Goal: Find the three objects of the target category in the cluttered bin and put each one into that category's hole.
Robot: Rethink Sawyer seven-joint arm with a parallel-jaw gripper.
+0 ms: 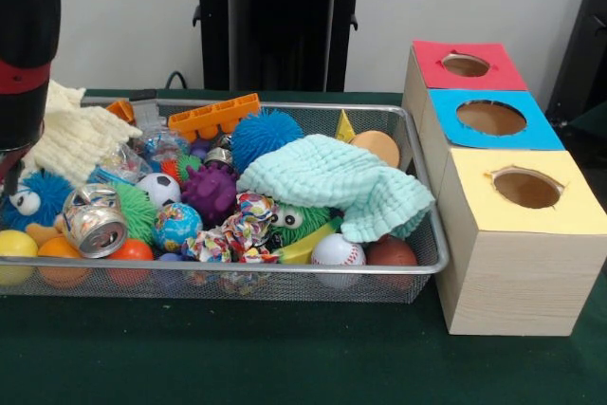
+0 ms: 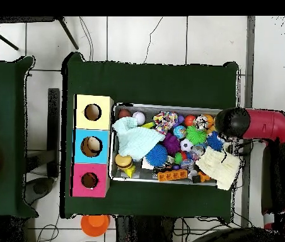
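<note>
One green worktop (image 1: 285, 358) carried the bin and the boxes. The red and black arm (image 2: 265, 124) reached in from the side in the overhead view, its black end over the bin's end farthest from the boxes; in the front view it stood as a dark column (image 1: 27, 35) at the left edge. The hand itself was hidden, so whether it was apart or together could not be told. The wire bin (image 1: 417, 149) sat beside a row of three wooden boxes, each with a round hole: yellow (image 1: 526, 187), blue (image 1: 490, 118) and red (image 1: 465, 64). Inside the bin, a mint cloth (image 1: 332, 177) draped over the toys and a cream cloth (image 1: 71, 135) lay by the arm. Smaller pieces crowded between: a blue spiky ball (image 1: 264, 132), a purple one (image 1: 211, 192), a crushed can (image 1: 93, 220), a baseball (image 1: 338, 250).
</note>
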